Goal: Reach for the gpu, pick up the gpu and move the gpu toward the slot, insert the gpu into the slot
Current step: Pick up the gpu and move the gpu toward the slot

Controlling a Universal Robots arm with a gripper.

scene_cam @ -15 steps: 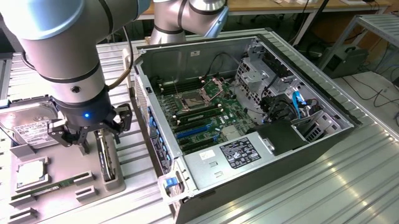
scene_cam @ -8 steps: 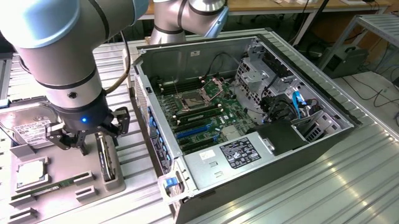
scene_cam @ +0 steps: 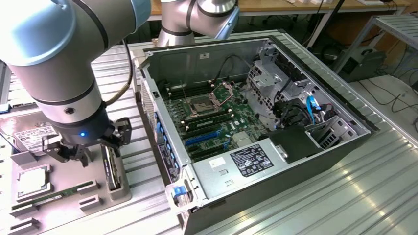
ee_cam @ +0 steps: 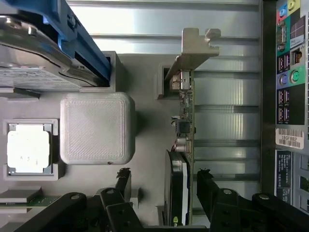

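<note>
The gpu stands on its long edge in a grey holder tray at the exterior view's left, beside the open computer case. In the wrist view the gpu runs away from me, with its silvery bracket at the far end and a black cooler on one face. My gripper hangs just above it, open. Its two black fingers stand on either side of the card's near end without touching it. The blue slot lies on the green motherboard inside the case.
On the tray also rest a hard drive with a white label, a processor chip and a green memory stick. The case wall and its port panel rise close beside the tray. A second arm stands behind the case.
</note>
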